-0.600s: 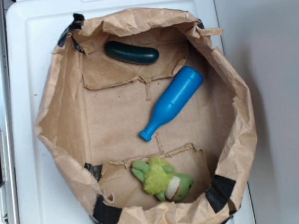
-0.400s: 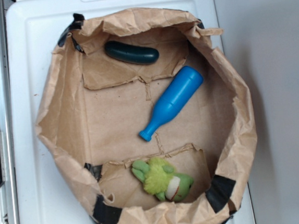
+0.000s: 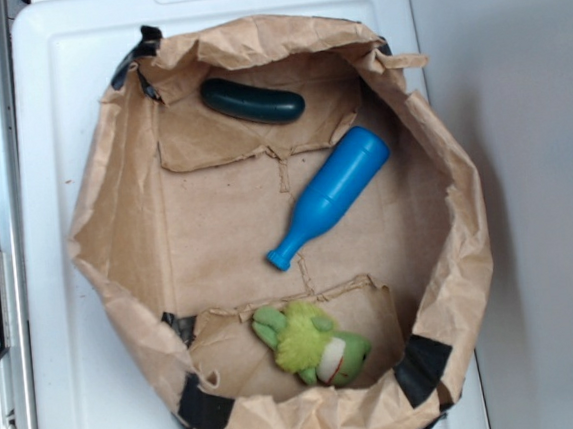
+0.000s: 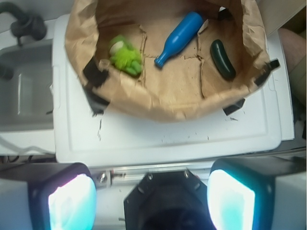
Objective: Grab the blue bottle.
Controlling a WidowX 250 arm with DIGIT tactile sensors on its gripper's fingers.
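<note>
White plastic counter [image 3: 58, 244] fills most of the exterior view, with a metal rail down the left edge of the frame. On it sits a brown paper bag [image 3: 461, 259], rolled down into a shallow open basin, with black tape patches at its rim.

Contents of the bag, exterior view:
- blue bottle [image 3: 329, 195], lying on its side on the bag floor, centre-right of the frame. Wide end points to the upper right, narrow neck to the lower left. It touches neither of the other items.
- dark green cucumber-shaped object [image 3: 253, 100], top centre, lying near the far wall of the bag.
- green plush toy [image 3: 310, 344], bottom centre, on a folded paper flap.

Wrist view: the same bag occupies the upper half of the frame, with the blue bottle [image 4: 179, 32] between the plush toy [image 4: 125, 54] and the cucumber shape [image 4: 223, 59]. My pincer [image 4: 152, 203] sits at the bottom edge, outside the bag and well apart from the bottle. Its two pale pads [image 4: 72, 203] stand wide apart, released, nothing between them.
</note>
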